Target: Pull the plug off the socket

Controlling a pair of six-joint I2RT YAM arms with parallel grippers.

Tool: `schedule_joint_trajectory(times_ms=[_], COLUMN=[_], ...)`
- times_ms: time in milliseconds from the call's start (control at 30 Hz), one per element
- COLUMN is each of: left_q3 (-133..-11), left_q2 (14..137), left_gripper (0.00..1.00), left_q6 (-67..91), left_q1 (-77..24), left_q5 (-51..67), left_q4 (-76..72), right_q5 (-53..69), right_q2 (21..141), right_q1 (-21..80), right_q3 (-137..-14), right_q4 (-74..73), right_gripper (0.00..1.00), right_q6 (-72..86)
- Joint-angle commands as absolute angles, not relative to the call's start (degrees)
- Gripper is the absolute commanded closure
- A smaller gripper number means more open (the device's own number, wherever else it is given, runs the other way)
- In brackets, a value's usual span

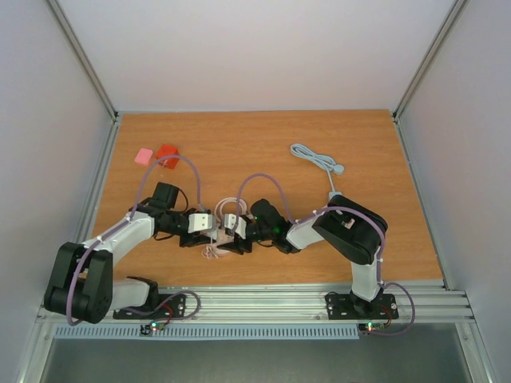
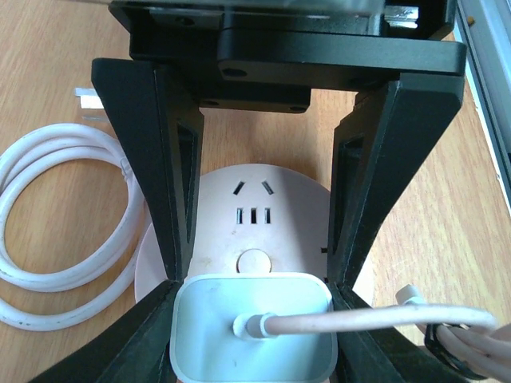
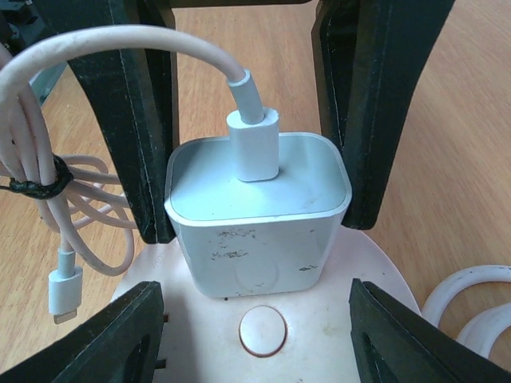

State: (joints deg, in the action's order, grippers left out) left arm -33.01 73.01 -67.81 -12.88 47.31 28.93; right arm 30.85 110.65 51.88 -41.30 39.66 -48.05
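the plug (image 3: 255, 211) was white with dark scuffs, socket (image 2: 263, 199) pale pink, table (image 1: 263, 136) orange-brown woodgrain, plus a red block (image 1: 168, 153) and pink block (image 1: 143, 155).

Wooden tabletop (image 1: 263, 136), plain white enclosure walls (image 1: 255, 48), aluminium rails (image 1: 263, 301) along the near edge, even light

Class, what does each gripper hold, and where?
Left gripper: white charger plug, by its two sides. Right gripper straddles the round socket; grip unclear.
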Motion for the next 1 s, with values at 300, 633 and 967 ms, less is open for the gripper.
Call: schedule_joint_trajectory(times_ms=[300,633,967], left_q3=[-37.56,-39.87,-40.89], left_q2=[74.00,75.44,73.76], left_gripper=[0.74,0.75,0.75], left_q6=[-65.31,-62.36,-67.01], left_q1=[-12.48,-12.48,-11.37], left_q5=[61.30,62.62,58.97], left_q4=[31.14,33.18,35.85], right_q5=[25.32,25.00,25.11], right_q2=[116.36,116.50,116.33], right_q1=[52.03,52.03,52.03], right_q3=[-39.09,-39.21,-39.23], right_q4=[24.35,23.90,23.87], right_gripper=[0.35,0.34,0.33], right_q6=[-49.57,-49.81,-49.61])
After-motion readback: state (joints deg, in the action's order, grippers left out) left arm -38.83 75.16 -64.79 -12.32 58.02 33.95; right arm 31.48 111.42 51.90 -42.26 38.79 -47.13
